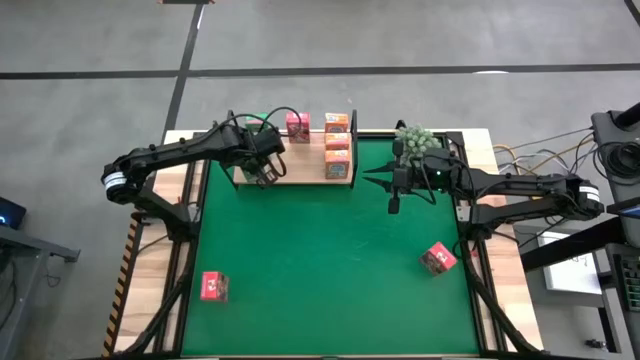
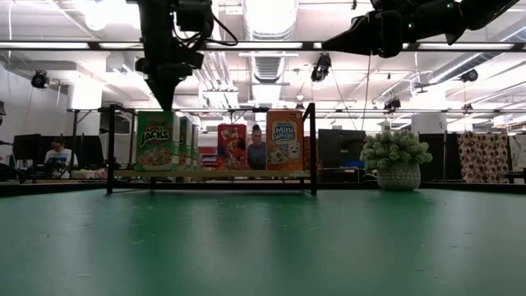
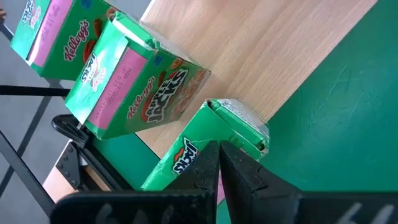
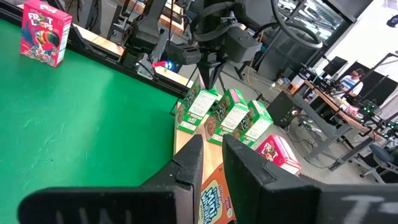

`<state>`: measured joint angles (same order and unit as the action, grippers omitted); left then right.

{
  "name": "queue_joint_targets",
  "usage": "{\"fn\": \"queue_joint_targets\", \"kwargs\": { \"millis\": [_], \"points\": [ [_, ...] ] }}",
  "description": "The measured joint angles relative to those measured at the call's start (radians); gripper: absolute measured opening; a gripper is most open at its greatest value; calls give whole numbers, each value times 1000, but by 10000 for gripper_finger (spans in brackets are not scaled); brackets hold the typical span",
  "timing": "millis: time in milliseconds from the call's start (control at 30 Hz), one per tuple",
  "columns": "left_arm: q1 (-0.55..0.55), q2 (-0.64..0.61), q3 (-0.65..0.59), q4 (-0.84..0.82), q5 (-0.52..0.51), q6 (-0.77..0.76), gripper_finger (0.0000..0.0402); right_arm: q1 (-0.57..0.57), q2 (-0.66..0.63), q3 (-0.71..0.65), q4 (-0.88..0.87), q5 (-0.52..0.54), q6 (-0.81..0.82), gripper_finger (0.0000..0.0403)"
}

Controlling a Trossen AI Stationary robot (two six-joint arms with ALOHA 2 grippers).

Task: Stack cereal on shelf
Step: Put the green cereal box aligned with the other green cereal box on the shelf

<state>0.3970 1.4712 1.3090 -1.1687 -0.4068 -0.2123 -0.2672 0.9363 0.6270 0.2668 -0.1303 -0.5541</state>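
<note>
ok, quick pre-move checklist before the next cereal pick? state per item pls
1. Left pincer clear of shelf stock: not ok. It is shut and sits over the green boxes at the shelf's left end.
2. Right pincer empty: ok. It hangs above the mat near the plant, nothing between its fingers.
3. Boxes left to pick: ok. Red box lies near the mat's front left, another red box to the front right.
4. Shelf has room: ok. Bare board shows between the green boxes and the orange stack.
5. Stocked boxes upright: ok in the low view.
6. Red box by the right arm tilted: cannot tell.
</note>
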Motion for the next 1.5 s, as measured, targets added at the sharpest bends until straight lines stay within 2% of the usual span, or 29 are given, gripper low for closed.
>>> {"fn": "queue_joint_targets", "kwargs": {
  "millis": [767, 867, 1033, 1133, 1333, 1500],
  "points": [
    [-10, -91, 0, 17, 8, -10, 0, 0, 0, 0, 0, 0, 0, 52],
    [-30, -103, 0, 15, 58, -10, 0, 0, 0, 0, 0, 0, 0, 52],
    [-94, -114, -12, -38, 214, 47, 0, 0, 0, 0, 0, 0, 0, 52],
    [-146, -114, -52, -41, 223, 49, 0, 0, 0, 0, 0, 0, 0, 52],
    [-232, -113, -182, -18, 80, 45, 0, 0, 0, 0, 0, 0, 0, 52],
    [-234, -113, -258, 69, -58, 40, 0, 0, 0, 0, 0, 0, 0, 52]
  ]
}}
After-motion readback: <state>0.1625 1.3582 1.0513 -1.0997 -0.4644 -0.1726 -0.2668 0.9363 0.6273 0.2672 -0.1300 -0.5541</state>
